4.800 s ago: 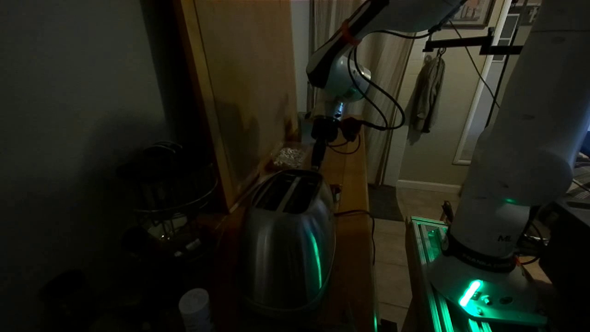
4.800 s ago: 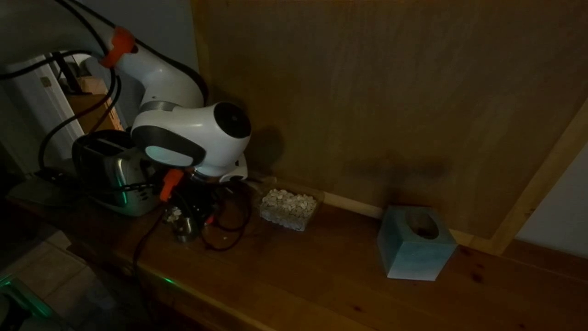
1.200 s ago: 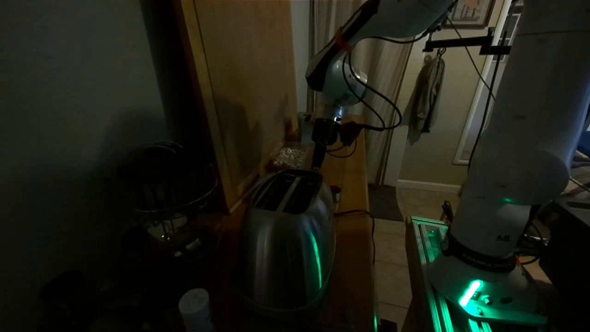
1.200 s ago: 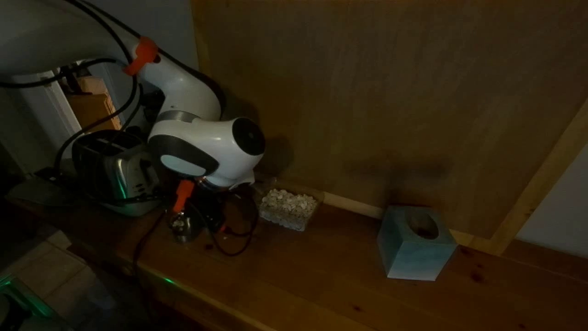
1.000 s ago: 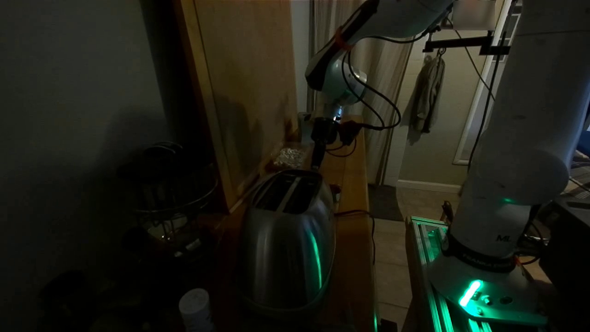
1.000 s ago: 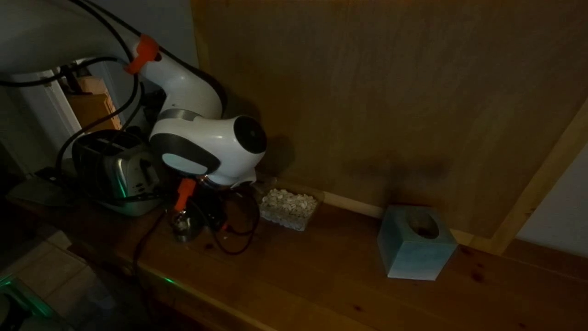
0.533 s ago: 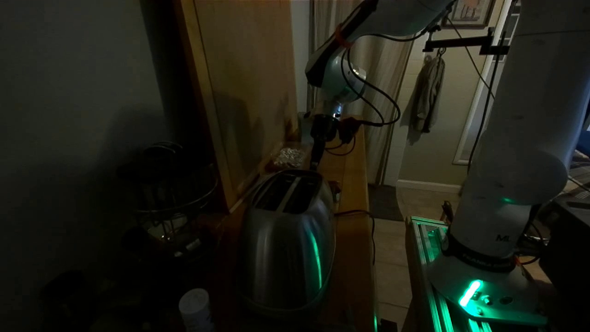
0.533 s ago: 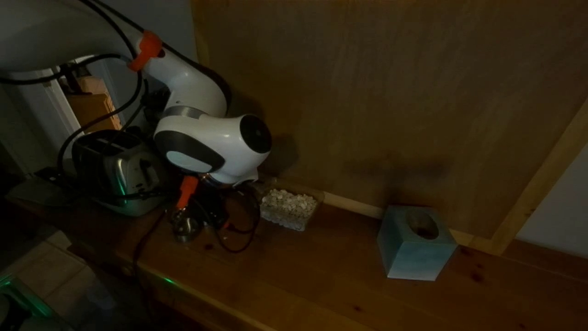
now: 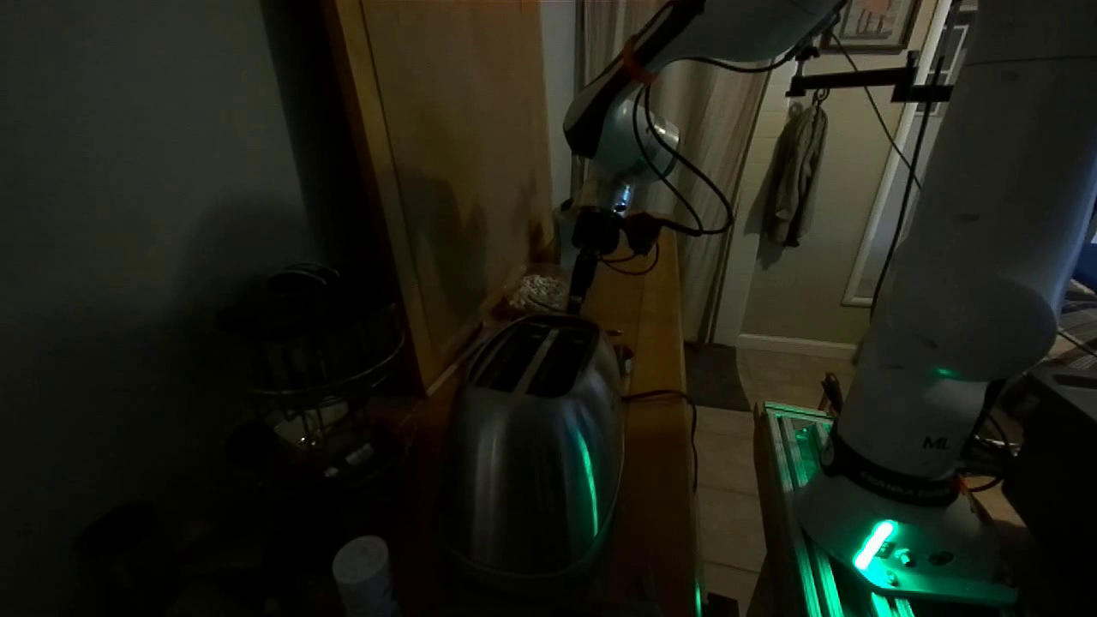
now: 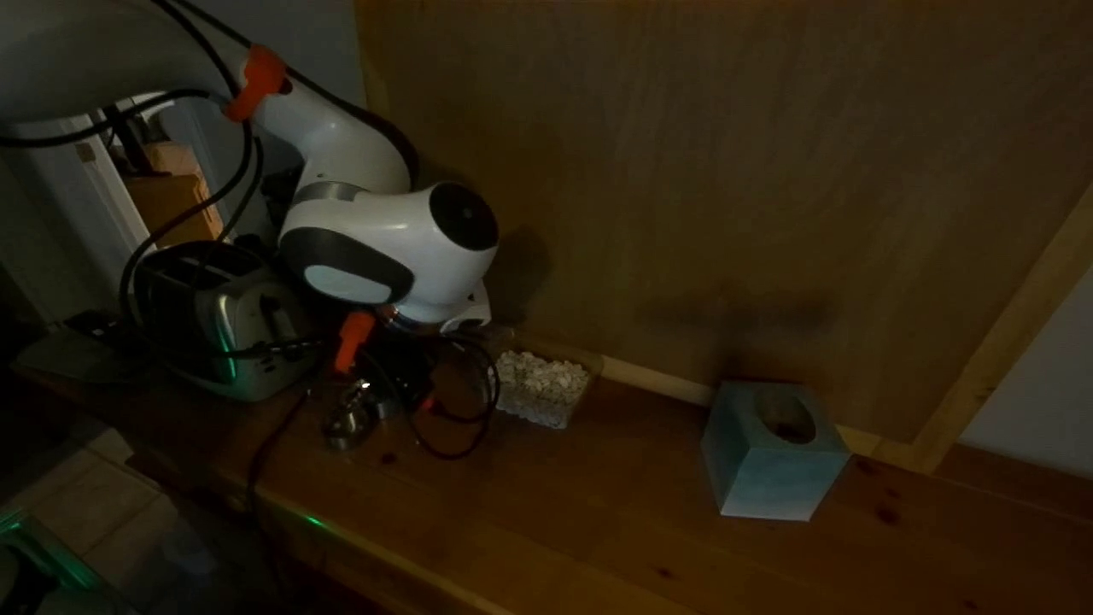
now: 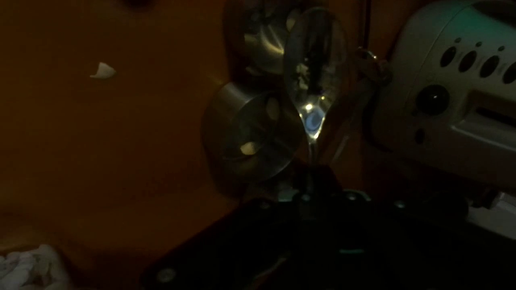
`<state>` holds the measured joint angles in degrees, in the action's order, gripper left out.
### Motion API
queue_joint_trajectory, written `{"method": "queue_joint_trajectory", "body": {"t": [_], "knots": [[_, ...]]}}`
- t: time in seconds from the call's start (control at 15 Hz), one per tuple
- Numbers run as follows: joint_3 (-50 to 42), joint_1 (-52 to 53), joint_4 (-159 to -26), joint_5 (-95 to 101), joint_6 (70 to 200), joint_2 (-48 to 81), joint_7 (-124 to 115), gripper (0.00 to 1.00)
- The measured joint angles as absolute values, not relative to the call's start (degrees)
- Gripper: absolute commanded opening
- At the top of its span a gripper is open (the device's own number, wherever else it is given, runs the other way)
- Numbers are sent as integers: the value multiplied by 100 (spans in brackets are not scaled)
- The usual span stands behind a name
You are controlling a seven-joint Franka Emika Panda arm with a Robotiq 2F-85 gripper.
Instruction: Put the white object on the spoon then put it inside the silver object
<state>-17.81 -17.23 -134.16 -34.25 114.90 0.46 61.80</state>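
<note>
My gripper [image 11: 316, 173] is shut on the handle of a shiny spoon [image 11: 314, 44], dark in the wrist view. Pale specks show in the spoon's bowl; pieces or reflections, I cannot tell. Below the spoon stand two small silver metal cups, the lower cup [image 11: 225, 121] and the upper cup [image 11: 262, 44], with white pieces in them. One loose white piece [image 11: 104, 71] lies on the wood. More white pieces [image 10: 546, 376] fill a clear box near the panel. The silver toaster [image 9: 536, 480] stands beside the cups; its buttoned end shows at right in the wrist view.
A blue tissue box [image 10: 773, 453] stands further along the wooden counter. The wooden panel [image 10: 726, 188] rises behind the counter. Cables loop from the wrist. A dark wire rack [image 9: 326, 368] and a white cylinder [image 9: 362, 570] are near the toaster.
During the last half second my gripper has shifted a little toward the panel. White pieces seen at the metal cup's top seconds ago no longer show there in an exterior view.
</note>
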Motion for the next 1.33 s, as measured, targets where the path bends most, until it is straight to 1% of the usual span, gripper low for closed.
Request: {"method": "queue_joint_trajectory", "body": {"t": [0.47,0.8,1.33], "knots": [[-1614,-1616,-13499,-1925,12445,-157,4218,2],[-1607,-1623,-13477,-1046,12526,-132,2948,2],[-1750,-1719,-13274,-655,12546,245,1951,2]]}}
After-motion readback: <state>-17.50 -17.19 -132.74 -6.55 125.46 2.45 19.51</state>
